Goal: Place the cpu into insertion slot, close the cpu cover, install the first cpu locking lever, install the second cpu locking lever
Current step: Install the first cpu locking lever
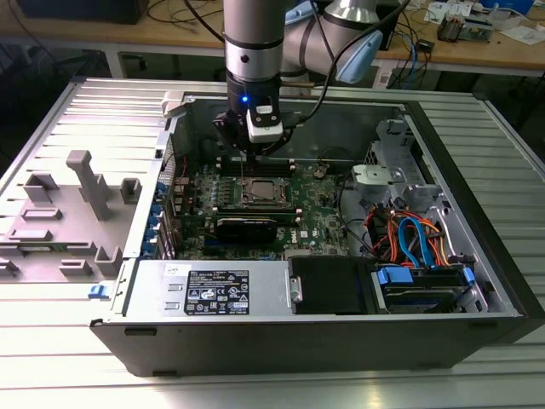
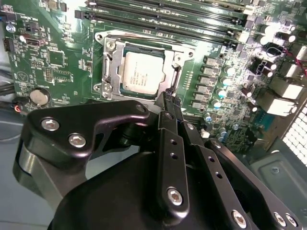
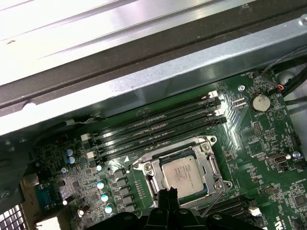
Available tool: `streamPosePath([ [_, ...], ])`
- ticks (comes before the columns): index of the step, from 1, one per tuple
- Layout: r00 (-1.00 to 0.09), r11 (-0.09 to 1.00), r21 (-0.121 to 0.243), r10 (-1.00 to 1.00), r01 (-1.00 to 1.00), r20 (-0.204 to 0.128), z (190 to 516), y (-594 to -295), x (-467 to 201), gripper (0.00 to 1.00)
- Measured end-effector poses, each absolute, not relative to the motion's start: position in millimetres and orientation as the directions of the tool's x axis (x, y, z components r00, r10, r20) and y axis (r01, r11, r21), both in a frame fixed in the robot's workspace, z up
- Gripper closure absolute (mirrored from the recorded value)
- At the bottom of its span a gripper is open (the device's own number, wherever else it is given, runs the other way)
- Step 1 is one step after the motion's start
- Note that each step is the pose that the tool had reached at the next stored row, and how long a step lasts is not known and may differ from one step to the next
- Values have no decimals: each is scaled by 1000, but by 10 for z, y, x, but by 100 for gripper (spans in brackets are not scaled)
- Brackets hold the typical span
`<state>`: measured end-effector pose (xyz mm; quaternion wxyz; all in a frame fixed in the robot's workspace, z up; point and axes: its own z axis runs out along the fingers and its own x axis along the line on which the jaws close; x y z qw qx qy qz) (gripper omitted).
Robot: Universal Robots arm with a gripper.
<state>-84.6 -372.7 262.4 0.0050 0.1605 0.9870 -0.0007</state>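
Clenched claw hangs at the cpu cover's rim; memory slots lie beyond it. The cpu sits flat, silvery-grey.

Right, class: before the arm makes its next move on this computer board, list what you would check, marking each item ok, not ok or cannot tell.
1. Chip sits flat in the socket: ok.
2. Metal cover lies down around the chip: ok.
3. Gripper is shut, its tips at the socket's edge: ok.
4. Thin lever beside the socket is latched: cannot tell.
5. Gripper holds that lever: cannot tell.
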Motion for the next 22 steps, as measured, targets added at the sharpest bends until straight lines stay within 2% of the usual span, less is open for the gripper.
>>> streamPosePath([
  [22,-998,998,4,59,59,-9,2609,-3729,-944,89],
])
